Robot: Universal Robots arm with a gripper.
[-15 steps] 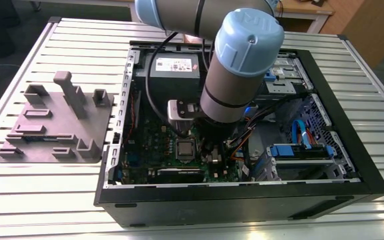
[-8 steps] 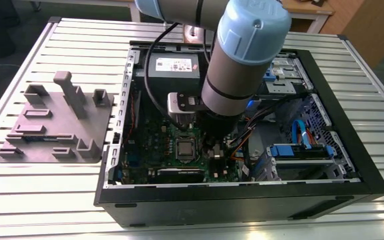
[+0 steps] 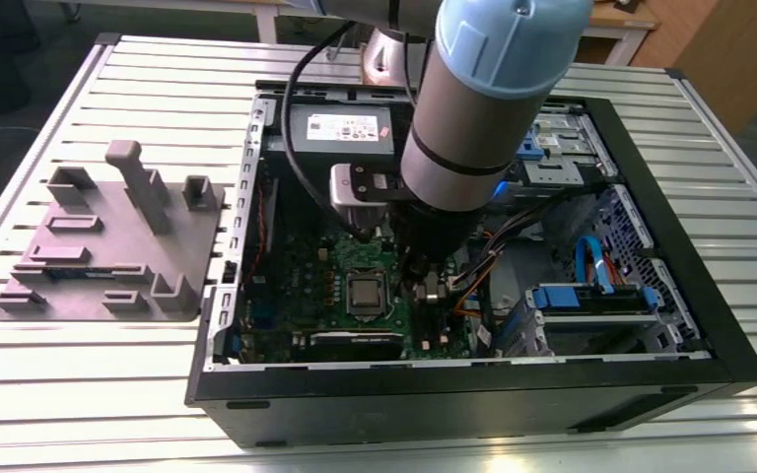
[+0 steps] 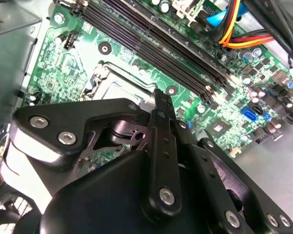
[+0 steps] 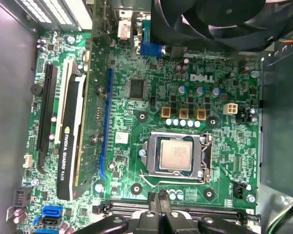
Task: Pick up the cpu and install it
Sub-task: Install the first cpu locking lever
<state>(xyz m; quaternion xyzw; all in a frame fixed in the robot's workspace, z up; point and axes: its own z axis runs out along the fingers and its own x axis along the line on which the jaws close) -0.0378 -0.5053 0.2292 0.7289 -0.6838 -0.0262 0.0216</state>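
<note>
Closest to the lens, black pincer [image 5: 160, 201] linkage, tips pinched fully together in both wrist views, nothing held between them. Just beyond those tips on the green motherboard [image 5: 136, 117], the cpu [image 5: 176, 155], lying flat and square inside its socket frame [image 5: 203, 161], silver top exposed; in the exterior view, same chip [image 3: 366, 293] near the middle of the open computer case [image 3: 484, 394], with the arm reaching down just to the exterior view's right of it. Cannot tell whether the retaining lever [image 5: 149, 181] is latched or merely resting. Main risk, as a judgement: seated but not locked, so liable to shift or lift if nudged by a closed fingertip passing low over the socket. Second risk: pressing down on a chip sitting slightly askew, bending contacts beneath; alignment looks true here, though the corners under the frame are hidden. Third: crowding. Memory slots [image 4: 151, 44] right beside the socket, a row of small capacitors [image 5: 183, 122] along another side, a graphics card [image 5: 73, 141] standing farther off, and orange and yellow cables [image 4: 244, 34] hanging near the arm. Easy to snag a wire or clip a component with any sideways sweep of the wide linkage. Little danger to the grey fixture tray [image 3: 103, 246] on the slatted worktop [image 3: 90, 394], well apart at the exterior view's left.
</note>
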